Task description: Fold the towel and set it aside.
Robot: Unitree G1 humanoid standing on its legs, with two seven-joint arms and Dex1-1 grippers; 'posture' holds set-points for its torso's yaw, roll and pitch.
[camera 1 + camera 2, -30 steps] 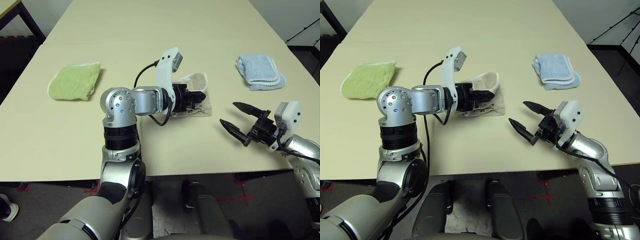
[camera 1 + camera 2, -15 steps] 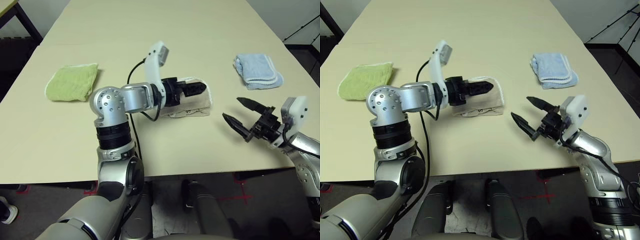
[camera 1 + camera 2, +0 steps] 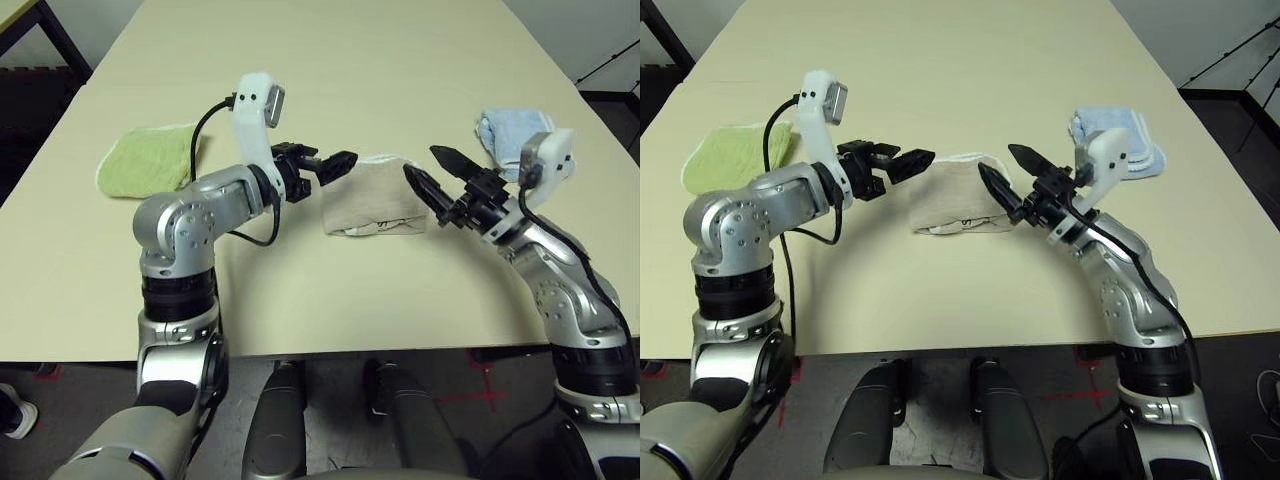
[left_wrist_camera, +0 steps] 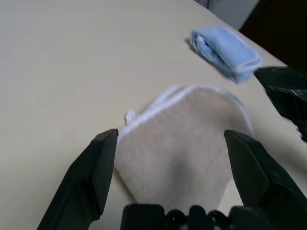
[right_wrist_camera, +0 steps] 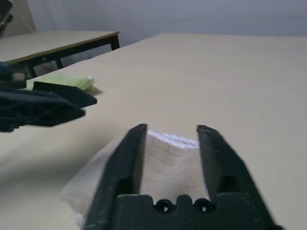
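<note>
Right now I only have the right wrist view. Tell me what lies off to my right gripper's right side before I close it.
Observer: A folded light blue towel lies just beyond the right gripper and its wrist, apart from the beige towel.
Operator: Give me the left gripper's state.
Observer: The left gripper is open wide, pointing at the beige towel's left edge. As far as I can see, it is not touching the towel.
Operator: Say where my fingers stand on the towel.
Observer: They are at its right edge and apart. From the head views, nothing looks gripped between them.
</note>
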